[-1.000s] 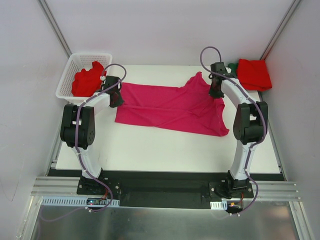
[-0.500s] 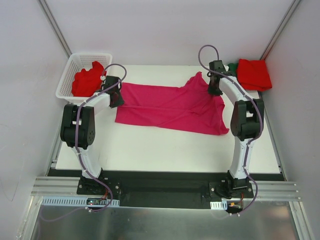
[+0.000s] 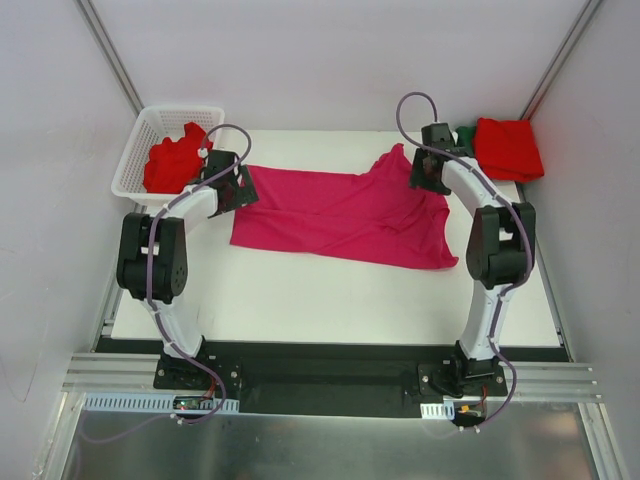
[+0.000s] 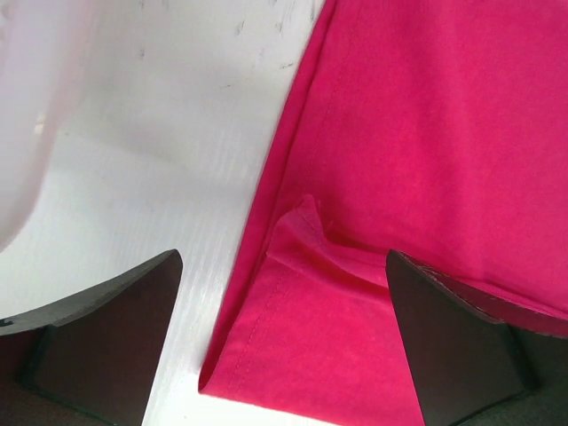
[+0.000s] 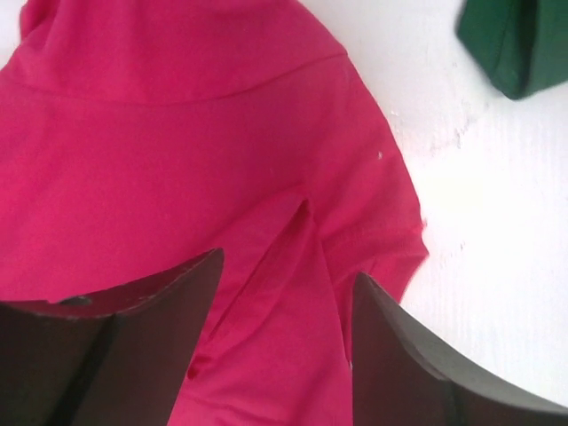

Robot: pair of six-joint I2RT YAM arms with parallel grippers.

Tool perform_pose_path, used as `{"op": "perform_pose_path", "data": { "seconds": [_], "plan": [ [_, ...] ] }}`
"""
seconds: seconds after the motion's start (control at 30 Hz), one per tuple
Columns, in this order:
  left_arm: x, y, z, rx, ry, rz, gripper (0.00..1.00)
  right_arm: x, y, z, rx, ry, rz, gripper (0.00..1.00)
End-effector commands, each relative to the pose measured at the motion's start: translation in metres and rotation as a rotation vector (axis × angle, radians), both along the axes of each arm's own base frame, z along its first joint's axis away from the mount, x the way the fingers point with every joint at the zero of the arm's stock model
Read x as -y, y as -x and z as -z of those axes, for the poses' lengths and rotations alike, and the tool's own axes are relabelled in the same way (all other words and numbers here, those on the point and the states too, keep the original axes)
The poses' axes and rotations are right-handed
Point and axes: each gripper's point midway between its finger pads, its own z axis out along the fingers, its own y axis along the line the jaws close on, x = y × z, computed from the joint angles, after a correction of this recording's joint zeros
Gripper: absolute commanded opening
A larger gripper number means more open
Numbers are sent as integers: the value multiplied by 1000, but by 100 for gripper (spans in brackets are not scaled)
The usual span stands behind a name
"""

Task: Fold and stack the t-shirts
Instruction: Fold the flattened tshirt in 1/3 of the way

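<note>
A magenta-pink t-shirt lies spread across the middle of the white table. My left gripper hovers over its left hem corner. Its jaws stand wide open, with the hem flat on the table between them. My right gripper is above the shirt's right back part. It is open over creased pink cloth and grips nothing. A folded red t-shirt lies at the back right, with a dark green t-shirt peeking out beside it. Another red t-shirt sits crumpled in the basket.
A white lattice basket stands at the back left corner, just behind my left gripper. Grey walls close in both sides and the back. The table's front edge runs ahead of the arm bases.
Both grippers have gone from shut to open and let go of the pink shirt, which now rests on the table. The right gripper shifted slightly toward the back.
</note>
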Motion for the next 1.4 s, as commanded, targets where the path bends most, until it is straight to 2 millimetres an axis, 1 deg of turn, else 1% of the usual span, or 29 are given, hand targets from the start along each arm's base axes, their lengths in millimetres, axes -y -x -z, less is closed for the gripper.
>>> {"op": "perform_pose_path", "data": {
  "seconds": [0.0, 0.03, 0.07, 0.13, 0.17, 0.27, 0.3, 0.37, 0.4, 0.47, 0.6, 0.73, 0.87, 1.1, 1.37],
  "plan": [
    [-3, -2, -50, 120, 2, 0, 99, -16, 12, -51, 101, -76, -49, 63],
    [0, -1, -52, 126, 4, 3, 99, -19, 17, -49, 92, -84, -55, 61],
    [1, 0, -52, 126, 3, 7, 99, -22, 26, -48, 85, -93, -66, 61],
    [5, 3, -55, 133, 5, 14, 99, -31, 35, -48, 85, -99, -87, 59],
    [5, 4, -53, 130, 4, 16, 99, -34, 42, -46, 73, -111, -99, 58],
    [8, 6, -52, 128, 10, 23, 99, -47, 53, -42, 53, -150, -126, 55],
    [9, 6, -52, 126, 13, 22, 99, -50, 59, -37, 36, -156, -134, 55],
    [10, 7, -50, 123, 15, 25, 99, -56, 64, -31, 17, -175, -145, 54],
    [11, 7, -50, 124, 15, 26, 99, -60, 70, -24, -3, -180, -152, 52],
    [11, 8, -49, 123, 15, 29, 99, -67, 73, -18, -17, -195, -167, 49],
    [12, 9, -49, 124, 15, 33, 99, -72, 77, -6, -42, -211, -165, 45],
    [11, 9, -49, 122, 11, 37, 99, -77, 78, 8, -71, -220, -174, 45],
    [11, 9, -49, 124, 7, 39, 99, -82, 77, 17, -92, -230, -184, 44],
    [11, 7, -48, 124, 5, 39, 99, -87, 81, 31, -128, -237, -193, 44],
    [10, 6, -48, 124, -1, 42, 99, -91, 78, 36, -136, -235, -200, 42]
  ]
}}
